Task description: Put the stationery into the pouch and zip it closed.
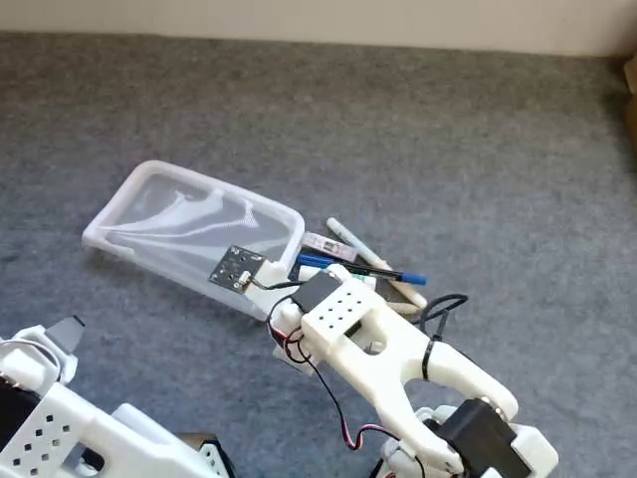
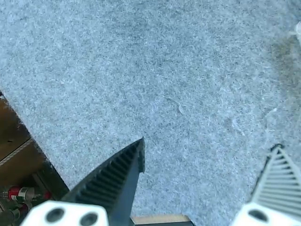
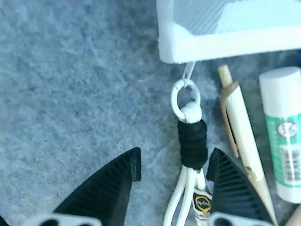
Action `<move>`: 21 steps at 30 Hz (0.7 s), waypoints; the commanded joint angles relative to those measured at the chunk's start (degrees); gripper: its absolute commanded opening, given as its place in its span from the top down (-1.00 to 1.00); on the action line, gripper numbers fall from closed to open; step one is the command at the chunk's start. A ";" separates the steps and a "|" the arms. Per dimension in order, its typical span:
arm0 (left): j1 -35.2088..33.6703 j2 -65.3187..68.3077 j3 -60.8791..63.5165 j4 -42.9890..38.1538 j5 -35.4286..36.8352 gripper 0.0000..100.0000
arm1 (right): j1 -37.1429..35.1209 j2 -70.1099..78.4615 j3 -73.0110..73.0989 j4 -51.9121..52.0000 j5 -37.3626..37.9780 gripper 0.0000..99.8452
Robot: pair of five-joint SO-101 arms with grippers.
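Grey carpet [image 1: 448,129], pens [image 1: 350,239] beside pouch [image 1: 189,224], right arm [image 1: 368,334] hiding pouch corner

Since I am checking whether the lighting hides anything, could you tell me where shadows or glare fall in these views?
High view: soft, even light; the pouch shows a pale sheen, and shadows are faint. Right wrist view: the pouch's white edge is brightest, with a soft shadow along it. Left wrist view: evenly lit carpet, with a dark corner beyond its edge.
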 commanded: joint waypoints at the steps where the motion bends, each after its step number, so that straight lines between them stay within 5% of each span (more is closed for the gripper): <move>1: 1.10 -0.66 -0.31 -0.79 0.53 0.26 | 1.98 1.19 -1.54 -2.15 2.11 0.58; 14: 1.10 -0.66 -0.31 -0.79 0.53 0.26 | 3.03 11.21 -5.41 -3.30 2.02 0.72; 21: 1.19 -0.75 -0.31 -0.79 0.53 0.26 | 3.03 11.03 -5.67 -4.88 2.02 0.99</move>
